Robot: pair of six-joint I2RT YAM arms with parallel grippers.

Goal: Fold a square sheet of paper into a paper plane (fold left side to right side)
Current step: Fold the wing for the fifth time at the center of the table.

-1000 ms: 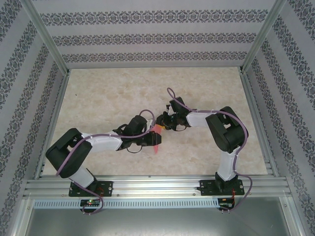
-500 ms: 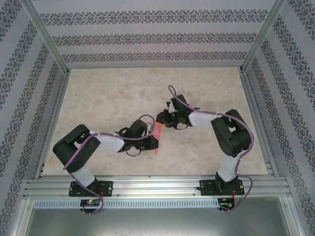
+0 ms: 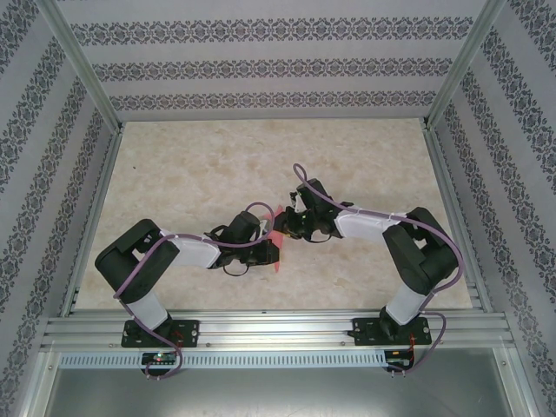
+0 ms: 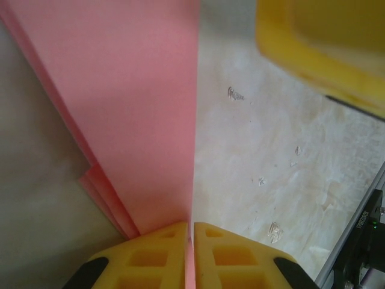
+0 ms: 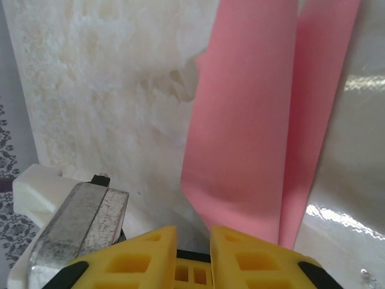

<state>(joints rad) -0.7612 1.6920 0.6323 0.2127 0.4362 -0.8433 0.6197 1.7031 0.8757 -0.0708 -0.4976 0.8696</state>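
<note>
The square sheet of paper is salmon-red and folded into a long narrow creased shape with layered edges at its left. My left gripper is shut on its near end, with a thin pink strip pinched between the yellow fingers. In the top view the paper stands between the two wrists at mid-table. My right gripper is open with a narrow gap and nothing in it. The paper hangs just ahead and right of its fingers. From above, the left gripper and right gripper nearly meet.
The marbled beige table stretches bare behind and to both sides of the arms. Patterned walls and a metal frame enclose it. The right gripper's yellow finger sits at the left wrist view's upper right.
My left gripper has closed on the paper and stayed near mid-table. The right arm has stretched left and nearer, bringing its gripper up to the paper.
</note>
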